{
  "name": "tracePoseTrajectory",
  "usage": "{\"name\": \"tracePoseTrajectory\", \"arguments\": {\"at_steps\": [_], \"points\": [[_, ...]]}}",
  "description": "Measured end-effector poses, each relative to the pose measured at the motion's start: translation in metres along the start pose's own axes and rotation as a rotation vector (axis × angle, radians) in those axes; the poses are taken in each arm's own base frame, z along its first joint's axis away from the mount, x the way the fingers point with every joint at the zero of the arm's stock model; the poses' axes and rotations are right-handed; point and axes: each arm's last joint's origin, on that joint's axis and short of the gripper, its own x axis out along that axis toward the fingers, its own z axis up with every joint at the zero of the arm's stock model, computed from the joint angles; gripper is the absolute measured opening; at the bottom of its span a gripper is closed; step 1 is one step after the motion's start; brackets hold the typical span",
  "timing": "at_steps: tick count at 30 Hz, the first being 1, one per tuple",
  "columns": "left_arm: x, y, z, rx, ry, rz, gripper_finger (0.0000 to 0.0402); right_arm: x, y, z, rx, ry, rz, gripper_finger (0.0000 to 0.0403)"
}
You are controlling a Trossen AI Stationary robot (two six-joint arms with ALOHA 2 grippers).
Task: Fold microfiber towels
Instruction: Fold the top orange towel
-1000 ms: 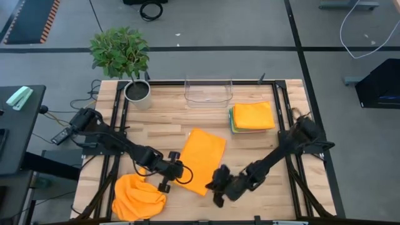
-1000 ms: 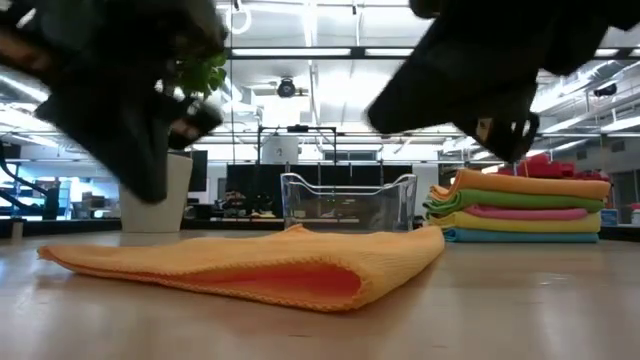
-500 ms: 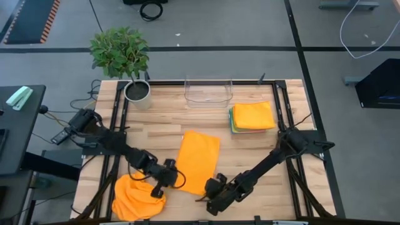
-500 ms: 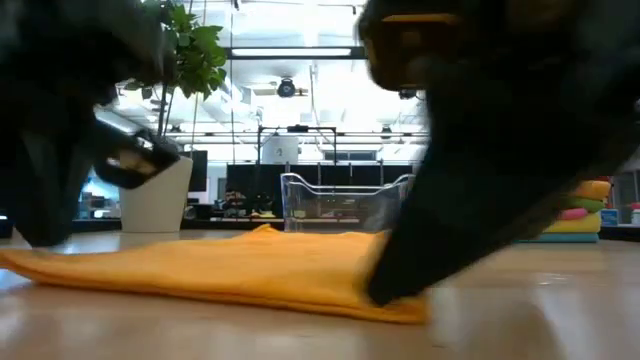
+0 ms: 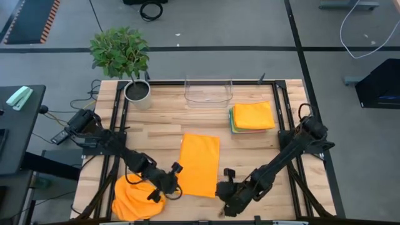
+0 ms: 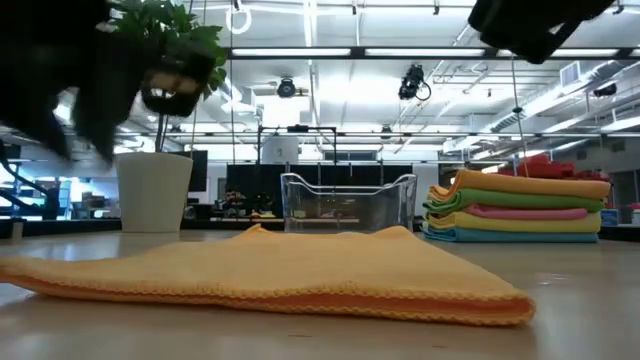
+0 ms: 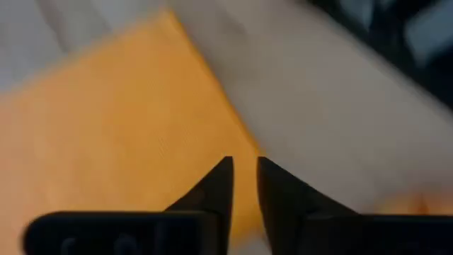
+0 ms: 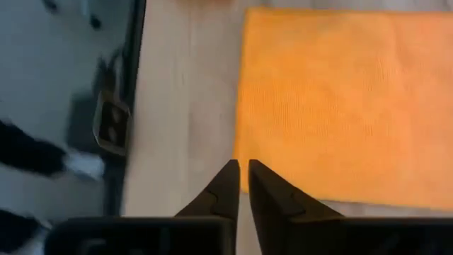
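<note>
Folded orange microfiber towel [image 5: 200, 164] flat at lower centre of wooden counter [image 5: 164, 122]. Left claw [image 5: 173, 185], right claw [image 5: 227, 189] flank its lower edge, slightly parted, empty. Risk: snagging, undoing fold.

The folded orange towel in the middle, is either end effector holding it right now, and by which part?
Nothing is held. The left end effector and right end effector sit just off the orange towel's near corners, fingers slightly parted and empty, the towel lying flat.

Wooden table [image 5: 162, 122], folded orange towel [image 5: 199, 164], crumpled orange towel [image 5: 132, 199], towel stack [image 5: 252, 116], clear bin [image 5: 208, 91], potted plant [image 5: 125, 59]
</note>
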Motion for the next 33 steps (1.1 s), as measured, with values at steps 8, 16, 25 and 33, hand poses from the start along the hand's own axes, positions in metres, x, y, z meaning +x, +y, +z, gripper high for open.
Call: {"name": "tracePoseTrajectory", "arguments": {"at_steps": [8, 16, 25, 33], "points": [[0.003, -0.011, -0.01, 0.183, 0.094, -0.039, 0.0183, 0.049, 0.02, -0.025, -0.168, -0.048, 0.036, 0.012], [0.021, -0.014, -0.022, 0.294, 0.151, -0.06, 0.0223, 0.066, 0.02, -0.035, -0.131, -0.049, 0.015, 0.0175], [0.027, -0.015, -0.025, 0.296, 0.161, -0.068, 0.0162, 0.075, 0.021, -0.045, -0.172, -0.019, -0.001, 0.0173], [0.028, -0.011, -0.026, 0.25, 0.159, -0.077, 0.0117, 0.076, 0.02, -0.046, -0.172, -0.04, -0.04, 0.0173]]}}
